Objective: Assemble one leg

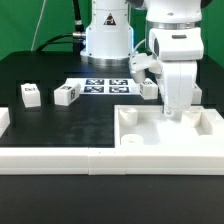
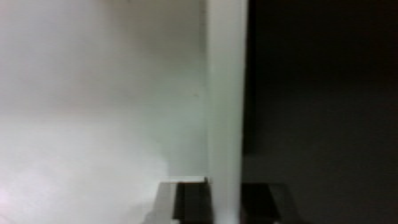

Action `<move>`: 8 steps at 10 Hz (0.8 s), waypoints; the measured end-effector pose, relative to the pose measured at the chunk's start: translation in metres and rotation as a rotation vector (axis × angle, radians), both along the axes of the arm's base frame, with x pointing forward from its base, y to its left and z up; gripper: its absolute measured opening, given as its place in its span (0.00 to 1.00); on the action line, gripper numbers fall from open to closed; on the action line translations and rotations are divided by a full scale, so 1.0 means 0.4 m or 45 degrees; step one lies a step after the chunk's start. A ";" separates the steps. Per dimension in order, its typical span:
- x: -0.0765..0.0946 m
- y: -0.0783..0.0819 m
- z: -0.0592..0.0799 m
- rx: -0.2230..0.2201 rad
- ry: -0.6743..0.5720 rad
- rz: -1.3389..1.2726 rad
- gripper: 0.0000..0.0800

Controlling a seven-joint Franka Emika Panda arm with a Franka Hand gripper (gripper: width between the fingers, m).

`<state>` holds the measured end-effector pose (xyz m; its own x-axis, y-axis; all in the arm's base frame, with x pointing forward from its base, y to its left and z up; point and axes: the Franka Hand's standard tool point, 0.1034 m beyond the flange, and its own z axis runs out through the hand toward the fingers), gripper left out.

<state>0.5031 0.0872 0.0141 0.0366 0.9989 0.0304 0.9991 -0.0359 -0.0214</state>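
Note:
Four legs, small white blocks with black-and-white tags, lie on the black table: one (image 1: 30, 95) and another (image 1: 66, 94) at the exterior view's left, a third (image 1: 148, 88) beside my arm, and a fourth partly hidden behind it. None of them shows in the wrist view. My gripper (image 1: 175, 117) is down on the far wall of the large white square tray-like part (image 1: 140, 133). In the wrist view my gripper (image 2: 228, 205) has one dark finger (image 2: 192, 205) on each side of the tray's thin white wall (image 2: 228, 90), both pressed against it.
The marker board (image 1: 105, 85) lies at the back by the robot base. A long white border bar (image 1: 50, 160) runs along the front, and another white piece (image 1: 3, 122) sits at the exterior view's left edge. The tray has corner holes (image 1: 130, 140).

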 end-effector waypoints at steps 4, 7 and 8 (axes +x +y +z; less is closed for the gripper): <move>0.000 -0.002 0.000 0.000 0.000 -0.003 0.44; 0.000 -0.004 0.000 0.000 0.000 -0.004 0.74; 0.001 -0.005 0.000 0.000 0.000 -0.005 0.80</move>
